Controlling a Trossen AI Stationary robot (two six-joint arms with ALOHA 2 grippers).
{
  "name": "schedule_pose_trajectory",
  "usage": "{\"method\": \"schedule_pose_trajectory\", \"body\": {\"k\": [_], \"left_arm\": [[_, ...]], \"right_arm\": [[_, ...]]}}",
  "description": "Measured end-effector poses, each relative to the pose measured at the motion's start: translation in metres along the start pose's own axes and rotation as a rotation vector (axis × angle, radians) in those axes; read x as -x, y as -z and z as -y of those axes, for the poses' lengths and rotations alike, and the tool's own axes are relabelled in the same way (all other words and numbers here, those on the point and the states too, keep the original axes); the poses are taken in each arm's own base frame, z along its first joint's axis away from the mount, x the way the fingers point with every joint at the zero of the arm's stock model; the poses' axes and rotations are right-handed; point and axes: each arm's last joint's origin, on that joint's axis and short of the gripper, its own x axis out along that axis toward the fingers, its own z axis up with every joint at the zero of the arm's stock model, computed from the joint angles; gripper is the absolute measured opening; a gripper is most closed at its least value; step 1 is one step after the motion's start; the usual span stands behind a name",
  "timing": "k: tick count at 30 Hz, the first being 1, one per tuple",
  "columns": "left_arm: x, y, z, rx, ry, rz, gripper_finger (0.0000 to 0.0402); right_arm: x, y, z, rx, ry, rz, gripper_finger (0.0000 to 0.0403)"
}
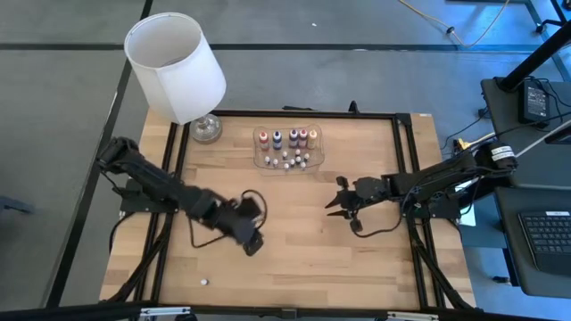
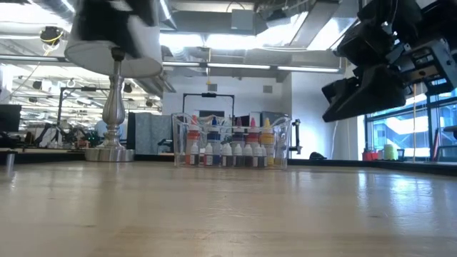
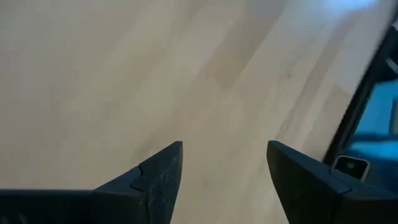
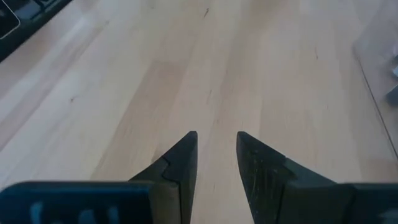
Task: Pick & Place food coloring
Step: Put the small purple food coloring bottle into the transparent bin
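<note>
Several food coloring bottles (image 1: 287, 141) stand upright in a shallow clear tray (image 1: 260, 160) at the table's far middle; the low view shows the bottles (image 2: 227, 151) in a row behind the tray wall (image 2: 284, 143). A tiny whitish bottle (image 1: 204, 282) lies alone on the wood near the front left. My left gripper (image 1: 254, 244) hangs open over bare wood left of centre, up and to the right of that bottle; its wrist view shows only wood between the fingers (image 3: 224, 147). My right gripper (image 1: 332, 205) stands right of centre, its fingers (image 4: 216, 134) a little apart with nothing between them.
A lamp with a white shade (image 1: 175, 64) and a silver metal base (image 1: 206, 130) stands at the far left corner, next to the tray. A black frame rail (image 1: 403, 178) runs along the table's right side. Bare wood (image 1: 294, 259) spreads between and in front of the grippers.
</note>
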Motion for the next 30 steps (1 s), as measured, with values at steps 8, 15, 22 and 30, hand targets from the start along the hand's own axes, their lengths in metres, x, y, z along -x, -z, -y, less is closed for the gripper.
{"method": "schedule_pose_trajectory", "body": {"k": [8,15,22,30], "left_arm": [[-0.011,0.079,0.01,0.39,-0.224,-0.13,0.0224],[-0.018,0.142,0.022,0.682,-0.31,-0.242,0.0227],[-0.021,0.171,0.022,0.692,-0.371,-0.272,0.0228],[-0.026,0.182,0.02,0.644,-0.433,-0.334,0.0224]], "right_arm": [[-0.006,0.002,0.0,0.002,0.0,0.002,0.0115],[-0.006,0.001,0.0,0.003,0.002,0.014,0.0115],[-0.006,-0.002,0.001,0.004,0.004,0.041,0.0115],[-0.006,-0.003,0.001,0.001,0.004,0.052,0.0115]]}}
